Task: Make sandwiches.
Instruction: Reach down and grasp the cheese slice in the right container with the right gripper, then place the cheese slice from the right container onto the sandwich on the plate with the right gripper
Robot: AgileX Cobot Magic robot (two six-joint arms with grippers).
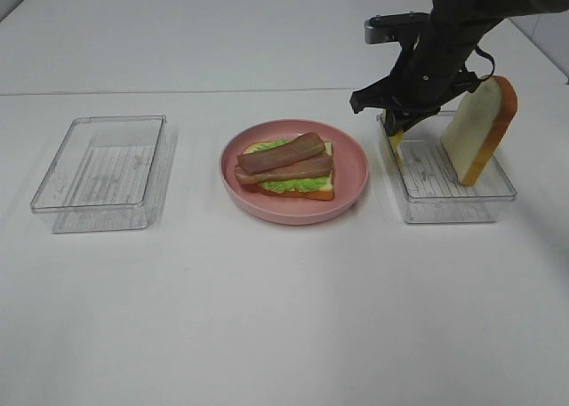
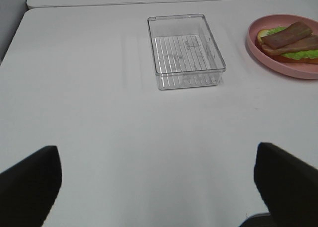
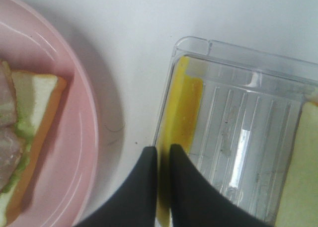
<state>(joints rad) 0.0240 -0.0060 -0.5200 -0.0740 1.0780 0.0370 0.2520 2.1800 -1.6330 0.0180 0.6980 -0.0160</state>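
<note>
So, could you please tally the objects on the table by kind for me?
Clear rectangular plastic trays: 2
Round pink plate: 1
White bread slices with orange-brown crust: 2
Ruffled green lettuce leaf: 1
Reddish-brown bacon strips: 2
Yellow cheese slice: 1
Total: 9

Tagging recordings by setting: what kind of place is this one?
Most likely a lab tabletop rig, not a real kitchen: a bare white table, toy sandwich parts on a pink plate, and clear trays laid out as bins.
</note>
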